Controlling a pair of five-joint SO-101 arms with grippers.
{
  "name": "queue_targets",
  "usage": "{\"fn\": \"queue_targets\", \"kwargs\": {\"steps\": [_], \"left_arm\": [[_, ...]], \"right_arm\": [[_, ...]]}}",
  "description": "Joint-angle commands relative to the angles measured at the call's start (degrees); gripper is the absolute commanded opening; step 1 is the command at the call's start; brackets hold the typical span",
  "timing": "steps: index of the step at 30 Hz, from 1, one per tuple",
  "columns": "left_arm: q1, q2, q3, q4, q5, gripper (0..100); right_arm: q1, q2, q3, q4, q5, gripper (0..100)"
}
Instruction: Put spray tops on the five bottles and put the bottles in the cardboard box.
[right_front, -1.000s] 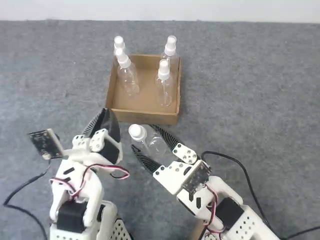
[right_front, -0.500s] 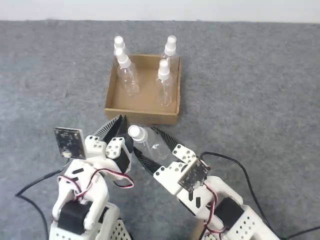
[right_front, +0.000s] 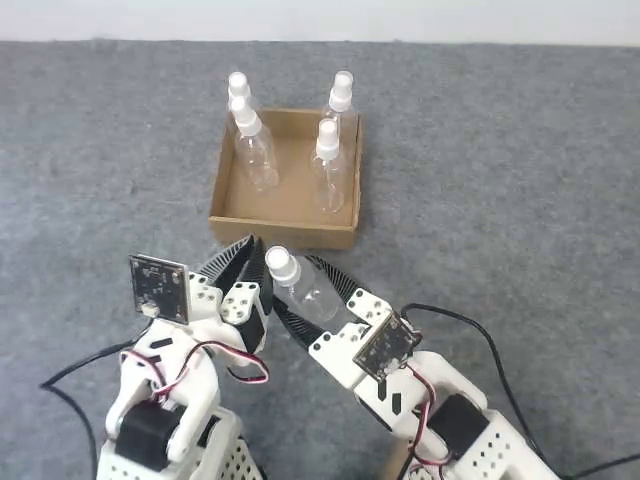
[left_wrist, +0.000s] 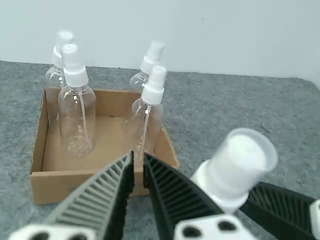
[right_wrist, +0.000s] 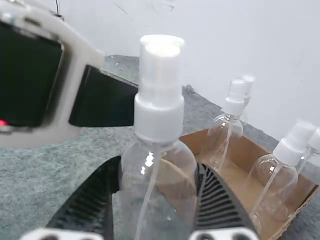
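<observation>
Seen from above, the left gripper (right_front: 249, 248) is found at the left, its claw pressed almost together and holding nothing. It is poised just beside the spray top (right_wrist: 159, 85) of the fifth bottle (right_front: 312, 292), probably so that the top can be checked or pressed home. Just to its right, that clear bottle is pinched around its body by the right gripper (right_front: 298, 285). It is held roughly upright above the table, which leaves the neck and top free to be worked on. The top appears already seated.

Just beyond both claws, within easy reach, the cardboard box (right_front: 283, 232) is set. Two capped bottles (right_front: 256, 155) are stood inside it, and two more (right_front: 341, 95) at its far wall.

Everything is laid on a grey, carpet-like surface (right_front: 500, 180). A plain pale wall (left_wrist: 225, 35) is seen behind.
</observation>
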Motion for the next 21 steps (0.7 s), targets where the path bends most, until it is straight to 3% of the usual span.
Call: {"fn": "queue_targets", "kwargs": {"steps": [1, 10, 16, 21], "left_arm": [[3.1, -1.2, 0.0, 1.2, -0.8, 3], [7.0, -1.2, 0.0, 5.4, -3.2, 3], [4.8, -1.2, -0.5, 4.5, -3.0, 3], [-1.3, -1.2, -0.5, 0.4, -2.9, 3]], "right_arm": [[-0.8, -0.5, 1.1, 0.5, -0.2, 0.6], [-0.8, -0.5, 1.1, 0.6, -0.2, 0.6], [-0.7, -0.5, 1.1, 0.6, -0.2, 0.6], [2.6, -0.5, 1.1, 0.6, -0.3, 0.6]]}}
